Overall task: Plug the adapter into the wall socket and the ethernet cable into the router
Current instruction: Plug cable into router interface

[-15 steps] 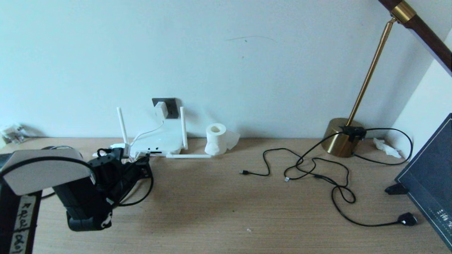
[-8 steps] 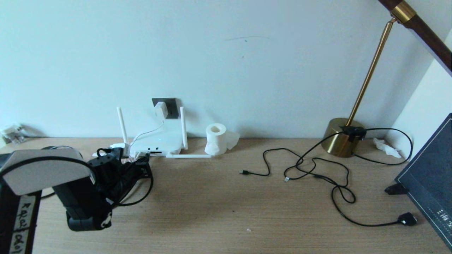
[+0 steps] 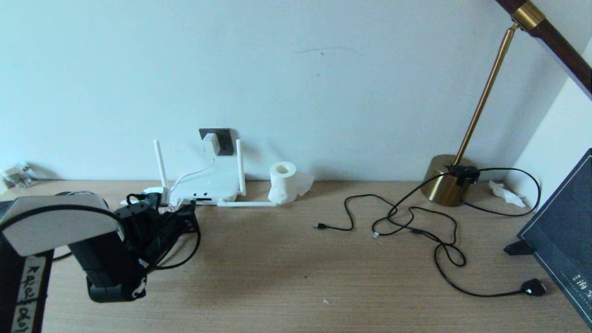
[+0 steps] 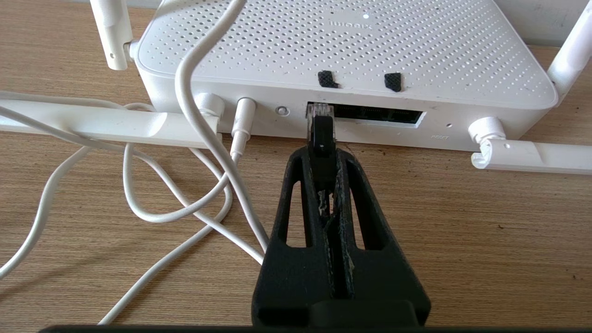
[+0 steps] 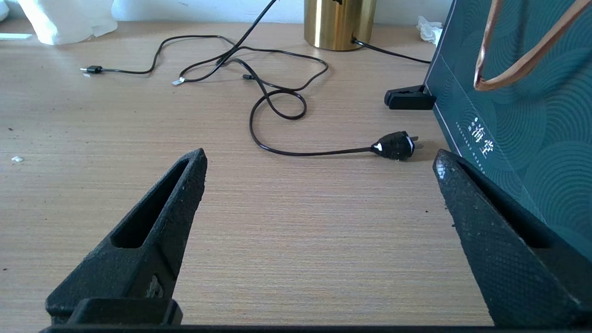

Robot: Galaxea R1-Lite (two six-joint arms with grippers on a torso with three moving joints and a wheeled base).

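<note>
The white router [image 3: 208, 185] [image 4: 351, 51] lies against the wall with its stick antennas out. The white adapter [image 3: 210, 144] sits in the dark grey wall socket [image 3: 223, 138], and its thin white cord runs down to the router. My left gripper [image 3: 187, 216] [image 4: 322, 155] is shut on the ethernet cable's plug [image 4: 320, 127]. The clear plug tip meets the left end of the dark port strip [image 4: 370, 114]. The black cable [image 3: 185, 252] loops back under the arm. My right gripper [image 5: 319, 159] hangs open over bare desk, out of the head view.
A toilet-paper roll [image 3: 283, 181] stands right of the router. Thin black USB cords [image 3: 393, 222] and a lamp cord with a bulky plug [image 3: 533, 287] [image 5: 395, 144] sprawl at the right. A brass lamp base [image 3: 446, 185] and a dark gift bag [image 3: 562, 236] stand far right.
The left gripper has stayed at the router's front with the plug; little differs.
</note>
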